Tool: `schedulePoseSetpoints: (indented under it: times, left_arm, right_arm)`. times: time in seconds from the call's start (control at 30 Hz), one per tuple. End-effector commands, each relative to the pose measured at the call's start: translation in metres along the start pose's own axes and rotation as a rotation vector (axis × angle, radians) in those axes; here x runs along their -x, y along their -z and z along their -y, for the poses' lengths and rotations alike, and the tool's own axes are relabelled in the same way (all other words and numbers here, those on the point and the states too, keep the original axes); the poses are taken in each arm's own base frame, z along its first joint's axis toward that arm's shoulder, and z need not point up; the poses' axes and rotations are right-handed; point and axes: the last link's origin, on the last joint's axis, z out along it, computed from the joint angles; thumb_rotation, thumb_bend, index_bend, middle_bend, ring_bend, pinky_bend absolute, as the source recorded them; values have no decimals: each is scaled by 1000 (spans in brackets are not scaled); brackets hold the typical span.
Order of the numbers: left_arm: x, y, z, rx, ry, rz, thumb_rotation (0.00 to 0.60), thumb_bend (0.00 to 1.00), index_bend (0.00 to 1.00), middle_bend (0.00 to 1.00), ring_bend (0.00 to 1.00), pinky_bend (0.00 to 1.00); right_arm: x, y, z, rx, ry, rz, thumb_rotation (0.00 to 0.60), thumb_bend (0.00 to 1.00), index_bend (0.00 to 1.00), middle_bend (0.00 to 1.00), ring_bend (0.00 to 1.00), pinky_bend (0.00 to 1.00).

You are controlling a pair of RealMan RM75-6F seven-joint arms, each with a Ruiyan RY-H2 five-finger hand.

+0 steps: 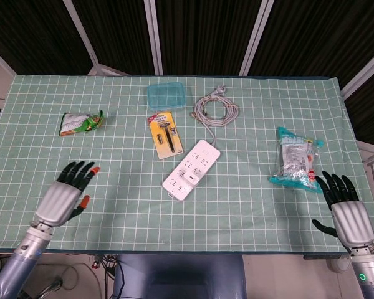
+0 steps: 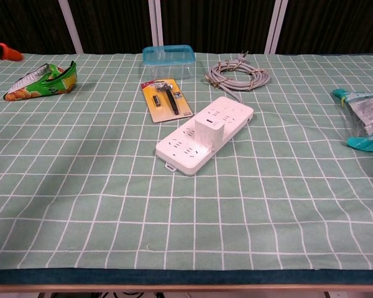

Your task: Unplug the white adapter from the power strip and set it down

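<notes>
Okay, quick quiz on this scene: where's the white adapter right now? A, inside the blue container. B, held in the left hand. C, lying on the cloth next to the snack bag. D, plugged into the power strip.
D: the white adapter stands plugged into the power strip, while the left hand and right hand are both open and well away from it.

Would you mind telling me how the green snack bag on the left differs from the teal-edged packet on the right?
The green snack bag is smaller and printed green and orange; the teal-edged packet is larger, with a silvery, see-through middle. The snack bag lies crosswise on the table, the packet lengthwise toward the right hand. Both lie flat and untouched.
</notes>
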Motion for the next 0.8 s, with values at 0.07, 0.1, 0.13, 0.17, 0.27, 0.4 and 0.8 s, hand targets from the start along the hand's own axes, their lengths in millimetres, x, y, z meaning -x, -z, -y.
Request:
schedulePoseSetpoints:
  times: [0.07,0.1,0.13,0.17,0.27,0.4,0.8]
  left_arm:
    - [9,-39,-50,112,16,63,600,476,86,43,21,95]
    - [12,-45,-59,129,12,77,600,477,87,45,21,95]
    - [15,-50,-66,138,12,87,600,478,87,46,21,95]
    - [17,-55,-73,147,12,99,600,478,87,47,21,95]
    - [26,-67,-92,170,11,132,600,477,88,48,21,95]
    - [37,-81,-115,197,9,173,600,478,94,51,21,96]
    - [60,-104,-155,220,0,231,600,482,120,70,21,99]
  right_arm:
    - [-15,-23,17,-47,23,-11,600,101,0,0,0,0]
    - [-18,-28,21,-59,28,-12,600,101,0,0,0,0]
    - [-20,-32,25,-69,31,-12,600,101,0,0,0,0]
    - [-23,-37,30,-79,35,-12,600,101,0,0,0,0]
    - [-29,-50,41,-103,47,-9,600,101,0,0,0,0]
    - [-36,-66,53,-124,58,0,600,101,0,0,0,0]
    - [-39,-99,76,-162,95,44,600,101,0,0,0,0]
